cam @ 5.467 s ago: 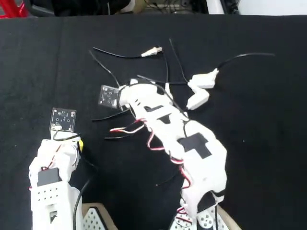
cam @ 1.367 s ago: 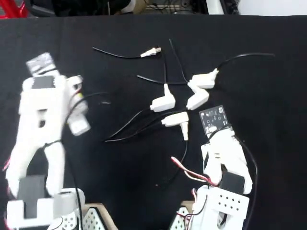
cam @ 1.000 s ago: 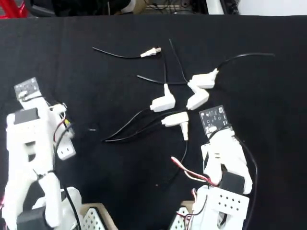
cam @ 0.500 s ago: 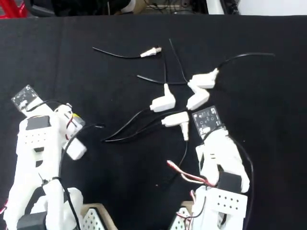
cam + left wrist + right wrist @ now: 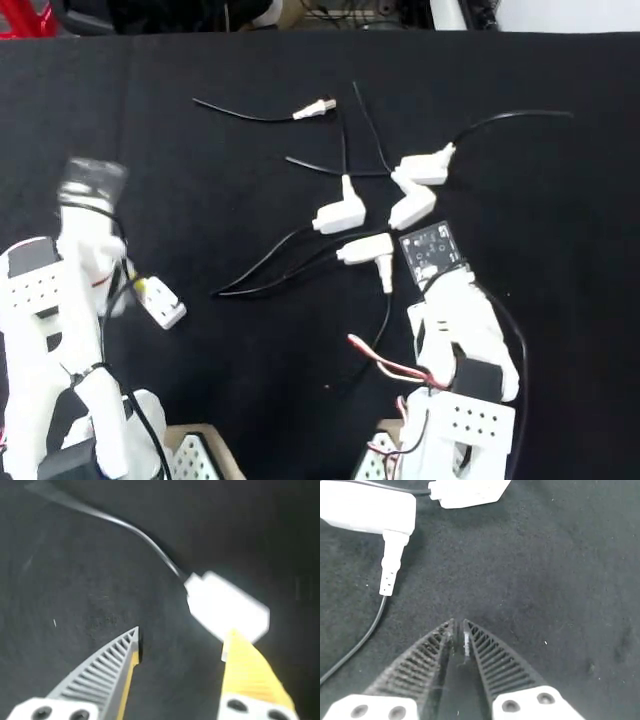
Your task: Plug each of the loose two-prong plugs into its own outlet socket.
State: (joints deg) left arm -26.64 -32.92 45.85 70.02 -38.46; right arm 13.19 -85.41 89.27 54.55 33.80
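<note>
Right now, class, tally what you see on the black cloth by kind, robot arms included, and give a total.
Chunky white plastic blocks: 5
Slim white plugs on black cables: 5
White robot arms: 2
Total: 12

Clustered mid-table on black cords: upper white body touching angled white body; left white body just beside them; lowest white body with narrow plug at its end. Small plug apart, farther back. Corded white block well apart at left.
</note>
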